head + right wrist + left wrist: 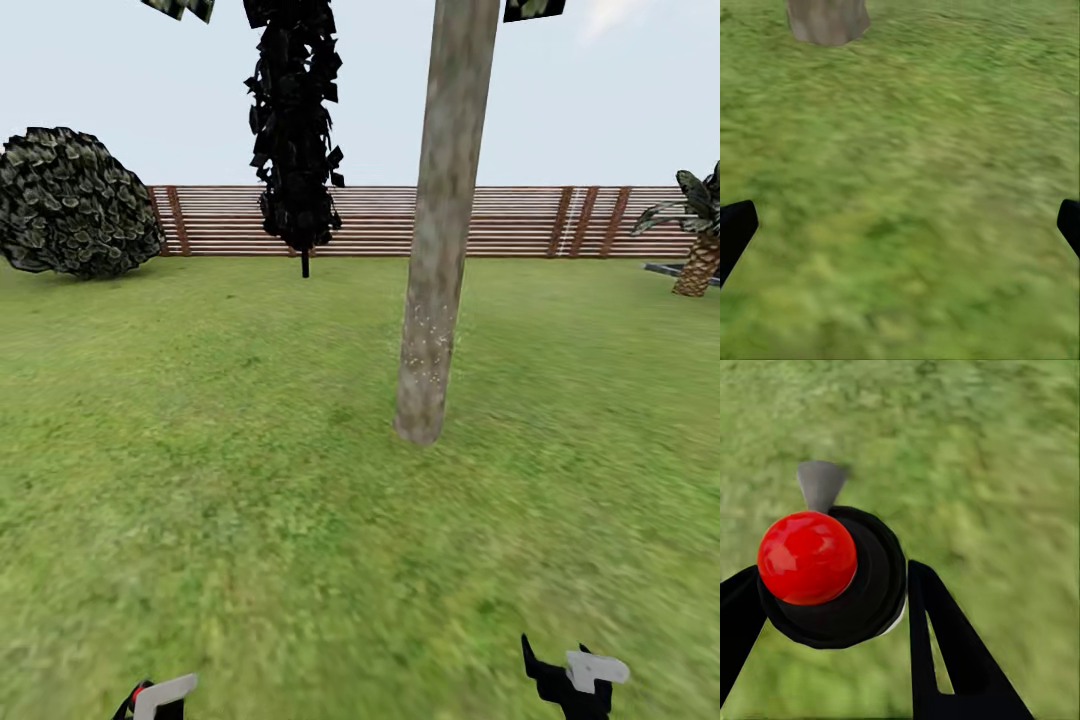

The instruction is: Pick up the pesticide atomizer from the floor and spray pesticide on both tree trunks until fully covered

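A thick pale grey-brown tree trunk (pixel 440 250) rises from the garden lawn (pixel 220 450) straight ahead, a few steps away, with pale speckles on its lower part. Its foot also appears in the right wrist view as the trunk base (pixel 827 19). My left gripper (pixel 840 611) is shut on the pesticide atomizer (pixel 832 577), a black round body with a red ball cap and a grey nozzle pointing out over the grass. In the head view the left gripper (pixel 150 702) sits at the bottom left edge. My right gripper (pixel 568 682) (pixel 900 225) hangs open over bare grass, nothing between its fingers.
A brown slatted fence (pixel 480 220) closes the lawn at the back. A slim near-black tree (pixel 295 130) stands before it left of centre, a round bush (pixel 75 200) at far left, a scaly palm (pixel 700 250) beside grey paving (pixel 672 269) at far right.
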Controlling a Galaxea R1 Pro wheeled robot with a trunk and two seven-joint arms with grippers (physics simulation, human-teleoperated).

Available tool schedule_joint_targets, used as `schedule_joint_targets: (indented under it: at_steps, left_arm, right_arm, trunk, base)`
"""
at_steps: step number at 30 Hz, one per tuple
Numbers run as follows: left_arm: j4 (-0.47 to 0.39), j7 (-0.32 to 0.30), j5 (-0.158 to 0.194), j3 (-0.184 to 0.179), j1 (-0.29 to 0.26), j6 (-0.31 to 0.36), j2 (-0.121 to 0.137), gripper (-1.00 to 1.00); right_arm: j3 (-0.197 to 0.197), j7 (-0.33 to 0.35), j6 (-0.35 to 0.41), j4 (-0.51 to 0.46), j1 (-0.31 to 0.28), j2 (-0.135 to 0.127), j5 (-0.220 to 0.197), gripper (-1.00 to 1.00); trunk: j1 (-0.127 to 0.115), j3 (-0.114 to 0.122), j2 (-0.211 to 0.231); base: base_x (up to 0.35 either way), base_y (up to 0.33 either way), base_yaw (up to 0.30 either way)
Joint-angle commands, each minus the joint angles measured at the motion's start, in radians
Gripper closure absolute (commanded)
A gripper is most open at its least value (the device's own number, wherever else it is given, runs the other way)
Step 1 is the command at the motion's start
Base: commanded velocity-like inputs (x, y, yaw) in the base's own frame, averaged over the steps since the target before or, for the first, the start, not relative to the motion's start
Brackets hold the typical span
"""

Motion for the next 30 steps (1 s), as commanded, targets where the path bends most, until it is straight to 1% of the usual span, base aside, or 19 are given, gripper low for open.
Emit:
schedule_joint_targets:
  at_steps: [1,30]
  left_arm:
    - [0.0,0.0,0.0,0.0,0.0,0.0,0.0,1.0]
    - [0.0,0.0,0.0,0.0,0.0,0.0,0.0,1.0]
  right_arm:
    - [0.0,0.0,0.0,0.0,0.0,0.0,0.0,-1.0]
    - [0.0,0.0,0.0,0.0,0.0,0.001,0.0,-1.0]
  trunk:
    - [0.0,0.001,0.0]
    - [0.0,0.023,0.0]
  base:
    - [0.0,0.0,0.263]
    - [0.0,0.0,0.264]
